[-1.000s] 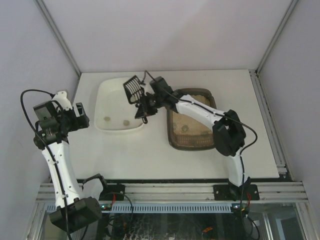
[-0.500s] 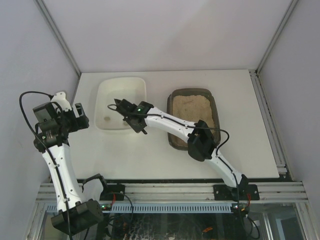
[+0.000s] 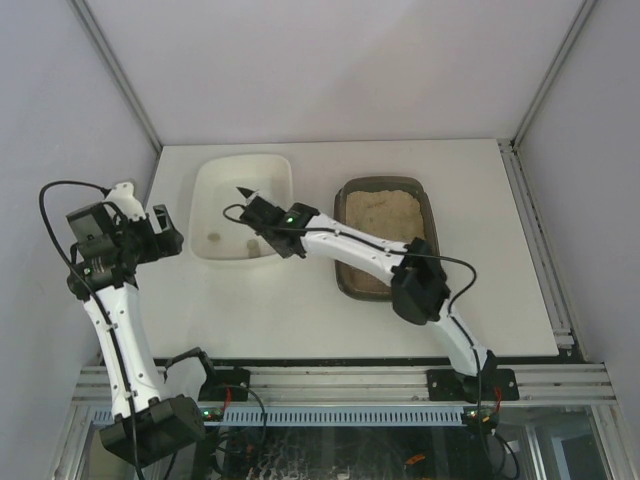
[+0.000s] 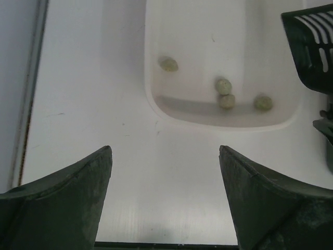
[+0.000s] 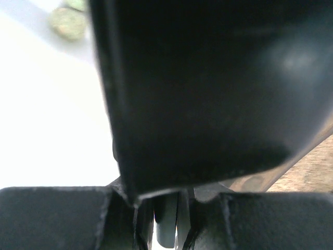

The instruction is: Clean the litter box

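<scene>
A white table (image 3: 300, 310) is filling the view from above, with walls closing it in on the far, left and right sides. The litter box (image 3: 431, 225), a dark brown tray of beige sand, is sitting right of centre, well apart from the right edge. A white tub (image 3: 225, 178) is sitting to its left, with a strip of bare table lying between them and a broad open band running in front of both. The right arm is stretching from its base across the litter box's near right corner and middle and over that strip. The right gripper (image 3: 258, 212) is hanging over the tub's near right part, clamped tight on a dark slotted scoop (image 4: 311, 47), which is blocking most of the right wrist view. The left gripper (image 4: 165, 151) is hovering over bare table beside the tub's left side, its jaws spread wide and holding nothing. Four greenish clumps (image 4: 225, 86) are lying inside the tub. The tabletop is looking smooth and matte, the walls are pale grey, and a metal rail is running along the near edge.
</scene>
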`<state>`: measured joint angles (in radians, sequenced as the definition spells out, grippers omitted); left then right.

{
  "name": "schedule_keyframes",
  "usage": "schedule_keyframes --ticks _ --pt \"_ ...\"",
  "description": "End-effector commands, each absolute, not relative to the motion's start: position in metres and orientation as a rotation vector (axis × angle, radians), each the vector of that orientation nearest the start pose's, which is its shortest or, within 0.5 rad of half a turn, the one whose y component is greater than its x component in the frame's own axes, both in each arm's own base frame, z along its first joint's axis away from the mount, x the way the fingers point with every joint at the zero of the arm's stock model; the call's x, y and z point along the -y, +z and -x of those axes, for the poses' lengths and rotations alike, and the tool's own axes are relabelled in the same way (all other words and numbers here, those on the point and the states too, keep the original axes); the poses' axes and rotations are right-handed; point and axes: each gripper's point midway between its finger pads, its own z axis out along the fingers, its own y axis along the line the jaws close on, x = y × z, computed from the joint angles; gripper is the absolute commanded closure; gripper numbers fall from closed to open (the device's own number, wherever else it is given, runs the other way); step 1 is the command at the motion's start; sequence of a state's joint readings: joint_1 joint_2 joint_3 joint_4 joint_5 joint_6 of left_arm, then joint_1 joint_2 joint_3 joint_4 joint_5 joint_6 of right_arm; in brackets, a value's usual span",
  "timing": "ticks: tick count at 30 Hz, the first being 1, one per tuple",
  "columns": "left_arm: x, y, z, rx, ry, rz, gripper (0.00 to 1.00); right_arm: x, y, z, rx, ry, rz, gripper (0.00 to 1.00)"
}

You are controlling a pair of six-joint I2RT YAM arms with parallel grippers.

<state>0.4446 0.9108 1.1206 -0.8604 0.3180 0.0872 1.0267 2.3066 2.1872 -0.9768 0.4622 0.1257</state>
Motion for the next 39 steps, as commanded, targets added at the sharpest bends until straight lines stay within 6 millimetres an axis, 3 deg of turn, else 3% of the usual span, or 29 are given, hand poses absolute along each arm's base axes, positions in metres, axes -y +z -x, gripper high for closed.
schedule_keyframes --ticks 1,3,6,9,12,16,18,24,31,39 --pt "-0.036 0.269 -0.258 -2.150 -0.235 0.179 0.12 -0.412 0.238 -0.328 -2.177 0.413 0.680 1.00" --pt "-0.026 0.287 -0.267 -2.089 -0.262 0.202 0.00 -0.396 0.262 -0.329 -2.168 0.563 0.598 1.00" --pt "-0.016 0.315 -0.286 -1.974 -0.185 0.290 0.00 -0.358 0.285 -0.334 -2.166 0.677 0.494 1.00" --pt "0.006 0.334 -0.305 -1.921 -0.066 0.342 0.00 -0.324 0.290 -0.327 -2.189 0.835 0.401 1.00" --pt "0.053 0.336 -0.329 -1.942 -0.064 0.298 0.00 -0.284 0.284 -0.318 -2.179 1.018 0.265 1.00" --pt "0.134 0.322 -0.351 -2.005 -0.147 0.154 0.00 -0.227 0.272 -0.303 -2.163 1.014 0.093 1.00" --pt "0.167 0.314 -0.360 -2.003 -0.180 0.134 0.00 -0.206 0.287 -0.288 -2.098 0.989 0.059 1.00" --pt "0.235 0.294 -0.397 -1.963 -0.345 0.236 0.06 -0.162 0.316 -0.249 -1.958 0.935 -0.026 1.00" --pt "0.294 0.252 -0.411 -1.999 -0.286 0.168 0.06 -0.114 0.305 -0.229 -1.970 0.749 -0.202 1.00" --pt "0.320 0.199 -0.412 -2.081 -0.187 0.039 0.06 -0.111 0.295 -0.219 -1.981 0.753 -0.198 1.00"
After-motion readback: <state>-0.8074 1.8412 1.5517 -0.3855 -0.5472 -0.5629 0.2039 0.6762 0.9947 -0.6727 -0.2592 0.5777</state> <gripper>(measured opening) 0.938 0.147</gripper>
